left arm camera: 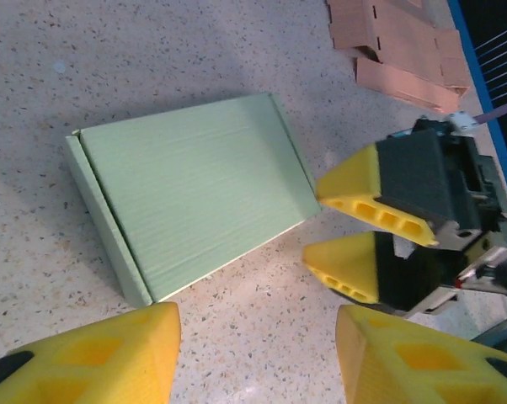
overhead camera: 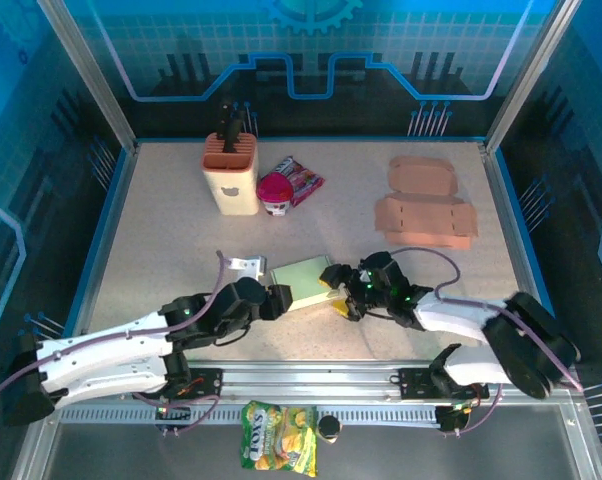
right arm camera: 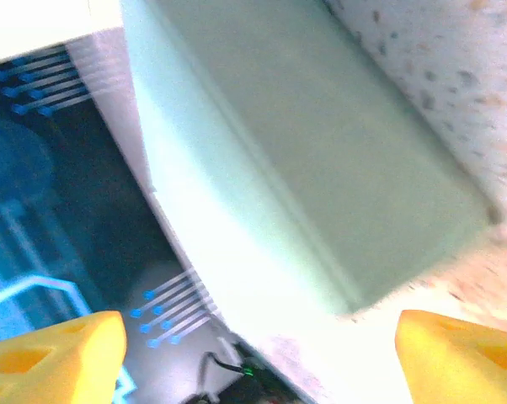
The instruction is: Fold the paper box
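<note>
Green box (overhead camera: 303, 283) lies flat on the desk (overhead camera: 181, 240) and looks folded shut. Your left hand (overhead camera: 277, 301) and right hand (overhead camera: 339, 292) flank the box, both open and empty, probably poised to press it.

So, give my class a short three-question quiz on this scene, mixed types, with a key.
1. True or false: the left gripper and the right gripper both stand open, neither holding the green box.
2. Where do the flat brown cardboard blanks lie? A: far right of the table. B: on the box. C: in a gripper.
3. Fill in: each gripper's fingers are ____ in colour.
Key: 1 true; 2 A; 3 yellow.
</note>
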`<state>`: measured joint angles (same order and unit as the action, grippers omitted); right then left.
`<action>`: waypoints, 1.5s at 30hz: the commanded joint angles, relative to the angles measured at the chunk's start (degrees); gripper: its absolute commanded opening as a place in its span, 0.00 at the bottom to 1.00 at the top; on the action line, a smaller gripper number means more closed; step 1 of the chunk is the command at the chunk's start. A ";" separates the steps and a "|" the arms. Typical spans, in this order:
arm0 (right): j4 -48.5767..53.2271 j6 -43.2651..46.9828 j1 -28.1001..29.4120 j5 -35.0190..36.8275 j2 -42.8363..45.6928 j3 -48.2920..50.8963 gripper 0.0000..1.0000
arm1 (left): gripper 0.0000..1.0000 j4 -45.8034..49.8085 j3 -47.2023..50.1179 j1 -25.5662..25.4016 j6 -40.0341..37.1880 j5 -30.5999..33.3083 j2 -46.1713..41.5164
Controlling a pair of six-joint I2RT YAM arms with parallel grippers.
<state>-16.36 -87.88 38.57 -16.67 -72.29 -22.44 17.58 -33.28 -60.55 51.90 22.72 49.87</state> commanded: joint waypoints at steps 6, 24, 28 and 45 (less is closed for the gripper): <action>39.40 31.80 -5.82 4.76 10.83 -12.30 0.81 | 0.52 5.82 -0.39 0.00 -3.79 -1.23 -8.80; 43.03 51.24 -2.90 2.66 -18.42 -32.18 0.65 | 0.52 14.70 -0.18 0.13 -6.29 -8.75 -27.89; 40.03 48.88 0.27 1.98 -22.63 -34.33 0.55 | 0.52 13.48 0.49 0.13 -6.20 -8.48 -27.30; 24.79 29.16 16.16 3.38 -47.40 -63.26 0.41 | 0.49 10.74 2.77 0.16 -4.72 -7.78 -25.66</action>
<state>11.20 -54.85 54.00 -13.74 -117.73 -81.49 29.63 -31.53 -60.53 46.57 15.11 24.38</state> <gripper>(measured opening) 0.405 0.489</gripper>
